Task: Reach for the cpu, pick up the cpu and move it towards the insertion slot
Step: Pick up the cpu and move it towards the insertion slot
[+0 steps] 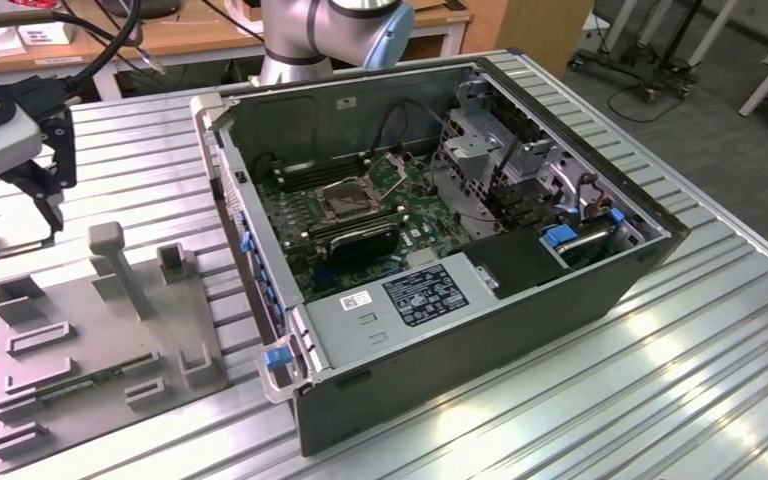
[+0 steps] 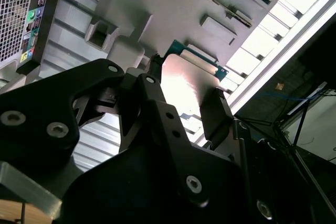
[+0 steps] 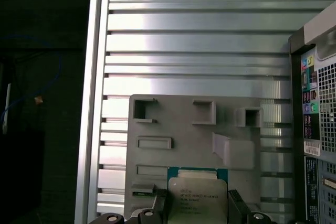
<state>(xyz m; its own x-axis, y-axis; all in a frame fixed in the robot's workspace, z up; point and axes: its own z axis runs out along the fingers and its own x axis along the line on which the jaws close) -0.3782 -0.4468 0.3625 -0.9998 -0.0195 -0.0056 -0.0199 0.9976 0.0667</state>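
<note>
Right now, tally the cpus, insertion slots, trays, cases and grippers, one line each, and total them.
cpu: 1
insertion slot: 1
tray: 1
case: 1
gripper: 1
Total: 5

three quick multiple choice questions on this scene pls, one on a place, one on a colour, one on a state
1. Where is the cpu? A in the insertion slot B held in the gripper C on the table
2. The cpu's edge colour? A red B yellow C green
3. The computer case is A open-sided B closed C upside down
Answers: 1 B, fingers clamp it in both wrist views; 2 C, a green rim shows; 3 A, its inside shows in the exterior view.
</note>
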